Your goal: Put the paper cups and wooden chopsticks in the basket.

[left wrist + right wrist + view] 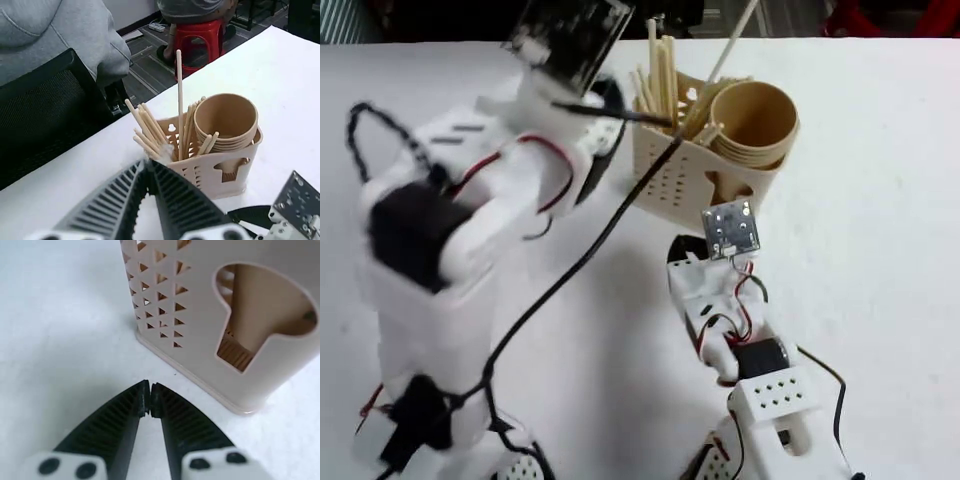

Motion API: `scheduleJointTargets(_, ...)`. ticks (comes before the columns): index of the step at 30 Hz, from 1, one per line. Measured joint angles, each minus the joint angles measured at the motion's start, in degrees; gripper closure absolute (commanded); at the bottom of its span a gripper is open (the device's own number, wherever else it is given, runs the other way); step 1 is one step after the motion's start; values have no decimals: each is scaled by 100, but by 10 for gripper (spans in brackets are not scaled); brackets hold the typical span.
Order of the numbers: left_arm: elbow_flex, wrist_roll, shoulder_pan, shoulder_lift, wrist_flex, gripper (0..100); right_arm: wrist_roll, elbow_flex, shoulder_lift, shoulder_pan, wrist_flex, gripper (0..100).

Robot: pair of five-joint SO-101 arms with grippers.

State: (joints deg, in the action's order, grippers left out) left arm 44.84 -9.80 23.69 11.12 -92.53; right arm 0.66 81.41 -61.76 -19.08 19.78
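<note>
The left gripper's (149, 167) two ribbed black fingers (175, 195) are pressed together at their tips with nothing between them. They point toward the basket (220, 170) from the side where the chopsticks (150, 127) stand, and sit just short of its near wall. The right gripper's (149, 399) fingers (120, 420) are likewise clenched tip to tip and empty. They are low over the white table (60, 315), near a bottom corner of the basket (200, 315) but not touching it.

The basket is a beige plastic one with small triangular holes and a keyhole-shaped cut-out in its wall. It stands upright on the table (880, 200). The paper cups (227, 117) are nested in one stack inside one half of it, mouths up, and the side of the stack (260, 305) shows through the cut-out. The chopsticks fill the other half as a loose bundle, leaning at different angles. One stick (179, 90) stands taller than the others, nearly upright, and a few lean against the cups' rim.

From above, the basket (670, 180) lies toward the far side of the table with the cups (755, 115) and chopsticks (663, 70) in it. The left arm (450, 230) rises at its side, and the right arm (740, 340) lies in front of it. A black cable (590, 250) runs across the table between them.
</note>
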Motion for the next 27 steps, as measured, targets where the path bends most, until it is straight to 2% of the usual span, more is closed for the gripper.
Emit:
scheduleJointTargets(8,0,-53,-88,932,-774,978,0,0,0,0,0,978)
scheduleJointTargets(13,-308,-53,-281,1635,-923,978,0,0,0,0,0,978)
scheduleJointTargets(19,-1890,-53,-475,2910,-721,978,0,0,0,0,0,978)
scheduleJointTargets(27,-5310,-53,-484,5512,730,978,0,0,0,0,0,978)
